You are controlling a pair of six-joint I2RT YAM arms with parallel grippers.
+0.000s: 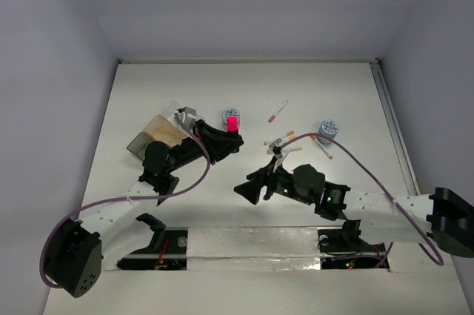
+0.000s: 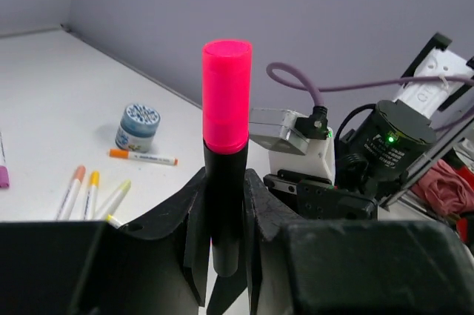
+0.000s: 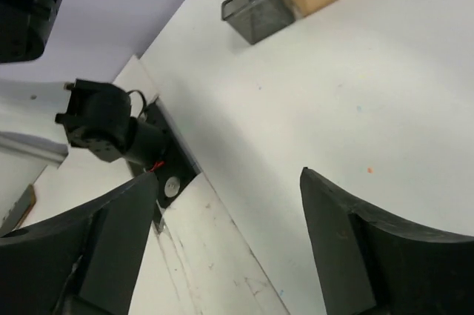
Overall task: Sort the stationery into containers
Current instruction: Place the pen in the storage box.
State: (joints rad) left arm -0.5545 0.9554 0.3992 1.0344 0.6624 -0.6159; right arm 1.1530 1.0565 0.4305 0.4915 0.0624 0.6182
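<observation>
**Sorting stationery, marker in transit.**

- **Right gripper** (image 3: 226,178), nearest the bases. The jaws are spread wide with nothing between them, above bare table (image 1: 348,93).
- **Left gripper** (image 2: 224,189). It is clenched on the black barrel of the pink-capped marker (image 2: 226,100), which stands upright out of the jaws. Only the lower barrel is pinched.
- **Trays** (image 1: 164,131), just left of the left gripper. The tan tray sits between the grey and the clear one. The marker is not yet over any of them.
- **Pens** (image 1: 285,143). These lie in a loose group on the table beyond the right gripper.
- **Jars.** One jar stands just beside the held marker, and a second jar stands past the pens.
- **Pink-tipped pen** (image 1: 278,111). It lies alone, farthest out.

**Likely faults**

- With so short a hold on the barrel, the marker may pivot or slip during a fast swing toward the trays.
- If the marker is let go upright or crosswise, it may catch a rim and roll out, since each tray looks scarcely longer than the marker.
- The nearby jar could be knocked as the arm turns.
- The two arms work close together, so crossing paths risks a collision.
</observation>
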